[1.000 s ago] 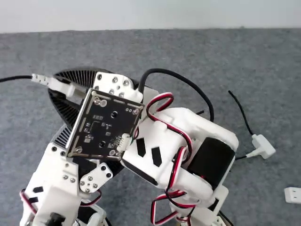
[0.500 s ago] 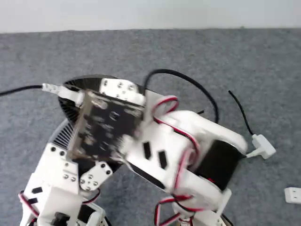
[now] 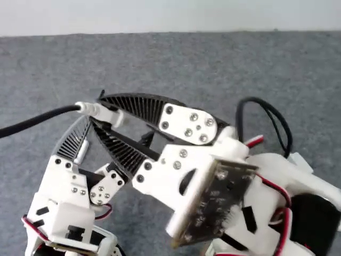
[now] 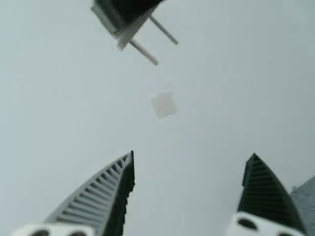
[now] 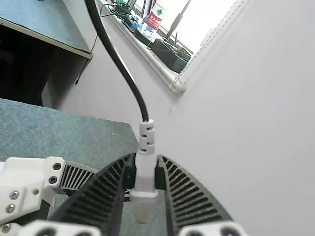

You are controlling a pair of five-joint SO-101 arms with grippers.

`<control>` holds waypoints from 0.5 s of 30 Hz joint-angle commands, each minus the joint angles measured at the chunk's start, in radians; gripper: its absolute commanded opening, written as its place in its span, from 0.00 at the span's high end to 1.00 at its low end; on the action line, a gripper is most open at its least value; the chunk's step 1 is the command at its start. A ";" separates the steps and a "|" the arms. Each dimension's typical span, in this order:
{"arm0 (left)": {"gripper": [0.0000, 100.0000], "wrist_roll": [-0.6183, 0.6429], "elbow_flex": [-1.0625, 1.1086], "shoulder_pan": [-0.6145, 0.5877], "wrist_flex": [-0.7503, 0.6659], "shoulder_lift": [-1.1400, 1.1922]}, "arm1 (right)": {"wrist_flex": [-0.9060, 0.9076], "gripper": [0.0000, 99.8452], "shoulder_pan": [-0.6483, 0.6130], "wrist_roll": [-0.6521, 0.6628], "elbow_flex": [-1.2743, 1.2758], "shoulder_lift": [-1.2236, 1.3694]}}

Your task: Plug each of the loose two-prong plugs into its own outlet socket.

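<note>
Your left gripper [image 4: 192, 162] sits with fingers apart, near the plug [image 3: 99, 110]. Over the last second the right gripper [image 5: 145, 160], fingers clamped on that plug, has swung it rightward above the tabletop [image 3: 213, 64]. The prongs are bare, so insertion lies ahead.

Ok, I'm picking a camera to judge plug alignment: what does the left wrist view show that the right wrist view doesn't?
Only the left wrist view: the bare prongs of the two-prong plug, seen from ahead, and the left gripper, open, empty and apart from them.

Only the right wrist view: the black cable running into the plug's white body, the right gripper shut on that body, and the grey carpet.

Both: the plug, apparently the same one, and the pale wall behind it.
</note>
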 commanded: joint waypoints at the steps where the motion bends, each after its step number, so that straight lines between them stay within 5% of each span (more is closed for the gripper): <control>1: 0.65 0.038 -0.064 0.041 0.060 -0.006 | 0.039 0.99 -0.001 0.011 0.012 -0.016; 7: 0.65 0.037 -0.211 0.127 0.199 -0.006 | 0.038 0.99 -0.002 0.011 0.110 -0.015; 15: 0.65 0.035 -0.263 0.190 0.215 -0.023 | 0.007 0.99 -0.008 0.009 0.121 -0.018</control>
